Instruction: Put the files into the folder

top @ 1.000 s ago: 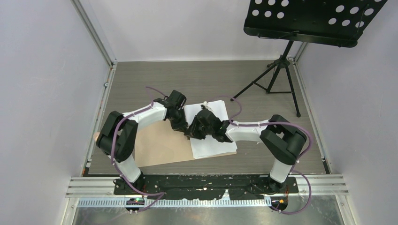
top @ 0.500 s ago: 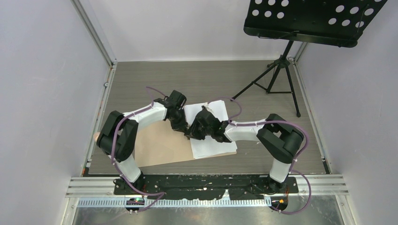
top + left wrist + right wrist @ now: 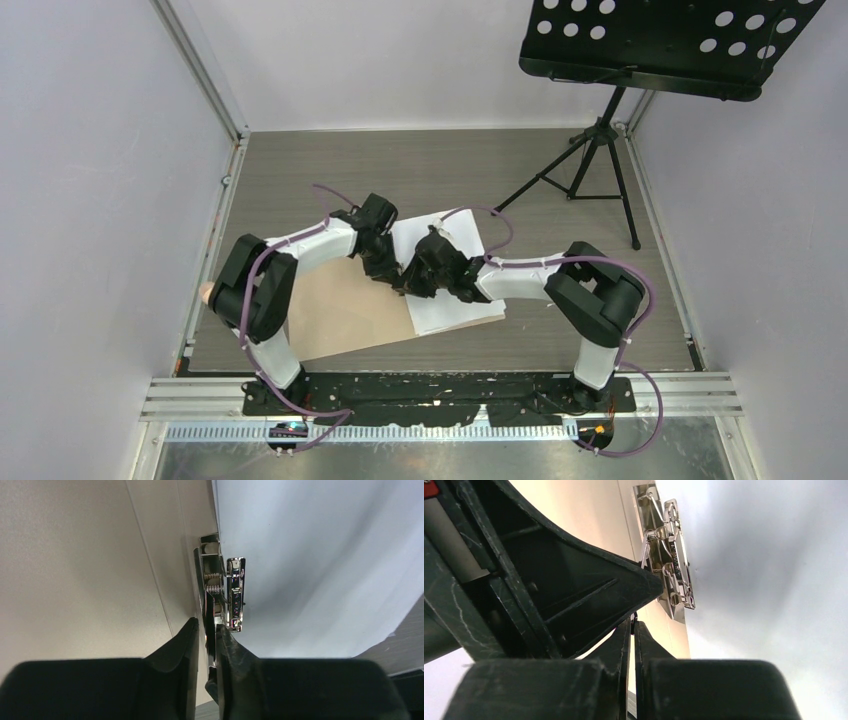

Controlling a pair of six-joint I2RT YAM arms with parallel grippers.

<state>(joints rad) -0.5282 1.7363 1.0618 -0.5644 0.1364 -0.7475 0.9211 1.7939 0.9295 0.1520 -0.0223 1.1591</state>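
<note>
Left fingers (image 3: pixel 180 647) pinch clip (image 3: pixel 233 592); files (image 3: pixel 320 555) on folder (image 3: pixel 75 570).

White arm shells (image 3: pixel 320 243), black joints and hands (image 3: pixel 206 632), purple cables (image 3: pixel 322 192) looping alongside.

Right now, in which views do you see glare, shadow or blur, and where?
Left wrist: glare on the chrome clip, soft shadow bands across the white paper, left hand very dark. Right wrist: clip gleams, paper grey in shade. Top external: even light, sharp.

The files (image 3: pixel 458 300) lie on the folder's (image 3: pixel 340 315) right half, beside the clip (image 3: pixel 227 595)
</note>
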